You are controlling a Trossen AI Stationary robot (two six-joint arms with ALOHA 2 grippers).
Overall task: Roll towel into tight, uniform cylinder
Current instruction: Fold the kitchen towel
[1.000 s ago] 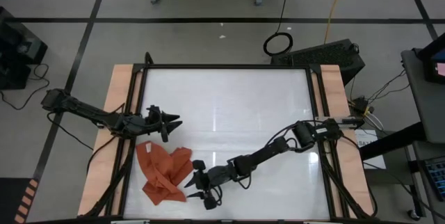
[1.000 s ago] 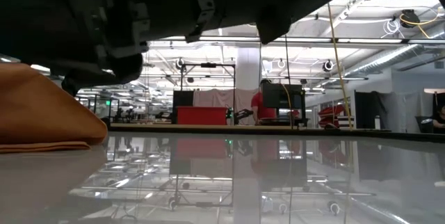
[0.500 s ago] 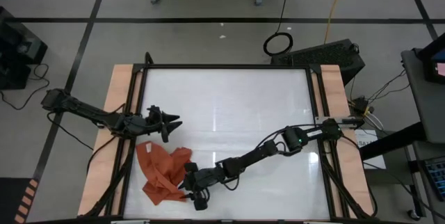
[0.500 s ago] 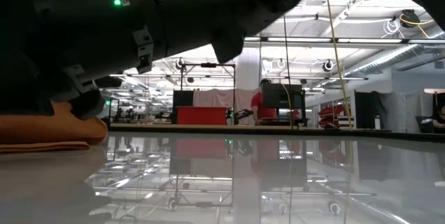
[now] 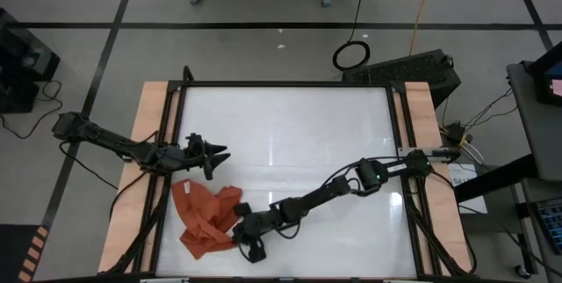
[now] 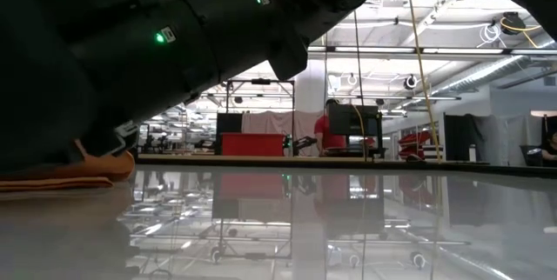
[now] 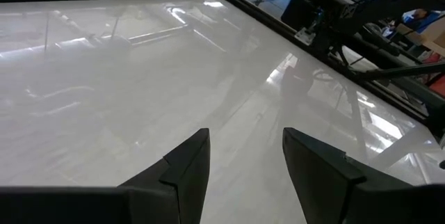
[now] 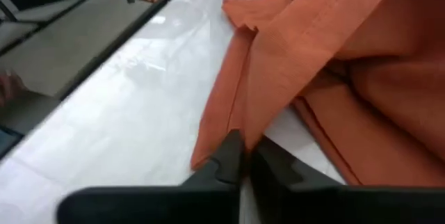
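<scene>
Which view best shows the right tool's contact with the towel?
The right wrist view: the right tool is shut on the towel, pinching its near edge. The high view shows the towel crumpled beside that tool, contact hidden. The low view shows only a sliver; the left wrist view shows none.

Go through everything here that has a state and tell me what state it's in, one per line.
towel: crumpled in a loose heap near the table's front-left corner, not rolled.
right gripper: shut on an edge of the towel.
left gripper: open, empty, over bare table behind the towel.
</scene>
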